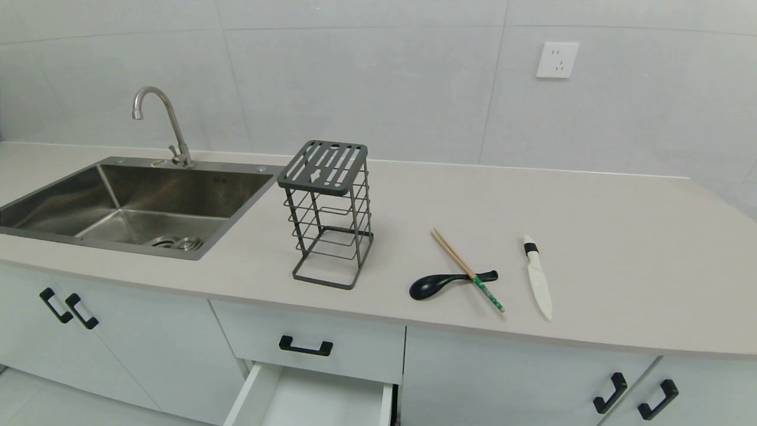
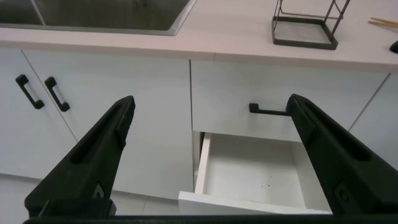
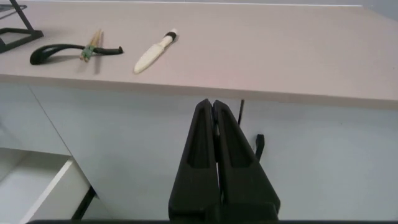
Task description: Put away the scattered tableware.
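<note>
Left gripper (image 2: 211, 102) is held apart, drawer (image 2: 255, 171) seen open just beyond it. Right gripper (image 3: 213, 106) is pressed together; spoon (image 3: 46, 53), chopsticks (image 3: 92, 45), knife (image 3: 152, 55) are laid on counter (image 3: 280, 56) beyond it.

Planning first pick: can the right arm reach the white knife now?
Probably yes. The white knife lies clear of the chopsticks on open countertop. The right end effector, shut, is out in front of the countertop and must open first.

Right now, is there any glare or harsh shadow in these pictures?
Head view: soft, even light; the sink has a steel sheen; rack and spoon cast faint shadows; the counter edge seems bowed. Right wrist view: the right gripper reads dark against the cabinets.
</note>
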You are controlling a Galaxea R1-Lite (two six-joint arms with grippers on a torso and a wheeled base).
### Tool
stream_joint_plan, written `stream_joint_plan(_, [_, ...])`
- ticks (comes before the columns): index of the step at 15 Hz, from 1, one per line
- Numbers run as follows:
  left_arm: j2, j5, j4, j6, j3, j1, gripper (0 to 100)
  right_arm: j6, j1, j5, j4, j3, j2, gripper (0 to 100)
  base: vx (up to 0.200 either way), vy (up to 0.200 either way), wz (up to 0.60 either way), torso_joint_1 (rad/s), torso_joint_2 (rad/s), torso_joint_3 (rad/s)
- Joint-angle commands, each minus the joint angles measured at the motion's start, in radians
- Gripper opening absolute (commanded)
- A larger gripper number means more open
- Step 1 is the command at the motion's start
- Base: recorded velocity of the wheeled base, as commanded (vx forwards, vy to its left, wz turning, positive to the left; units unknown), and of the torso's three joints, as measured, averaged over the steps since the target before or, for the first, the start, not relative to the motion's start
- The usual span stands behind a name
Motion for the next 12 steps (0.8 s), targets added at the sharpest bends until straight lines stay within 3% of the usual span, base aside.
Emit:
stream_joint_plan(1, [0.001, 0.000, 0.000, 0.000, 0.000, 0.000, 100, 0.000, 0.001, 0.000, 0.000, 0.000, 0.001, 0, 0.000, 0.000, 0.00, 0.286, -0.53, -0.251])
stream_joint_plan(7, [0.001, 0.000, 0.000, 0.000, 0.000, 0.000, 100, 0.003, 0.001, 0.000, 0.000, 0.000, 0.000, 0, 0.000, 0.000, 0.00, 0.269, -0.51, -0.253])
stream_joint_plan(12, [0.001, 0.000, 0.000, 0.000, 0.000, 0.000, 100, 0.003, -0.001, 0.000, 0.000, 0.000, 0.000, 0, 0.000, 0.000, 0.00, 0.034, -0.06, -0.034])
